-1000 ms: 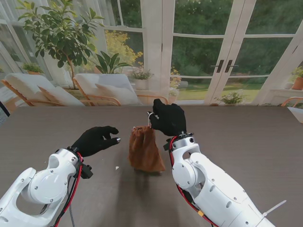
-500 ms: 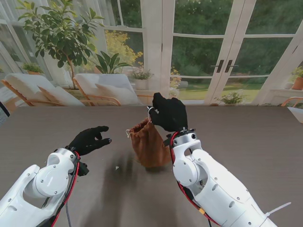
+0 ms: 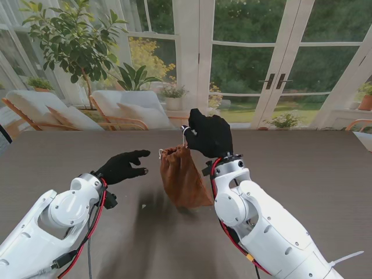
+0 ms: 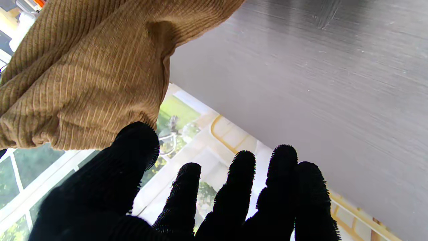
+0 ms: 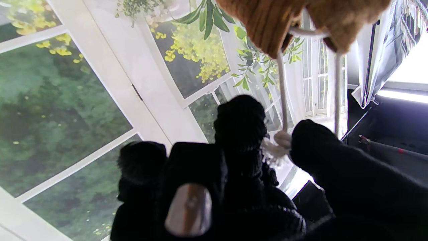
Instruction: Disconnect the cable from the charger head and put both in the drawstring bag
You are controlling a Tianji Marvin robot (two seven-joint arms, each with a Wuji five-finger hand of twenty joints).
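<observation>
A brown corduroy drawstring bag (image 3: pixel 181 177) hangs off the table by its white cord (image 3: pixel 185 135). My right hand (image 3: pixel 208 135) is shut on that cord above the bag's gathered mouth. The right wrist view shows the cord (image 5: pixel 283 100) running from the bag (image 5: pixel 267 20) to a knot pinched between thumb and fingers (image 5: pixel 240 124). My left hand (image 3: pixel 123 165) hovers open just left of the bag, fingers apart, holding nothing. Its wrist view has the bag (image 4: pixel 87 73) close to its fingertips (image 4: pixel 242 174). No cable or charger head is visible.
The dark wood-grain table (image 3: pixel 302 168) stretches wide around both arms. A small pale speck (image 3: pixel 143 206) lies on it near my left forearm. Glass doors and lounge chairs stand beyond the far edge.
My right hand has lifted the bag higher by its cord and shifted slightly right. My left hand drew back, then reached toward the bag again.
</observation>
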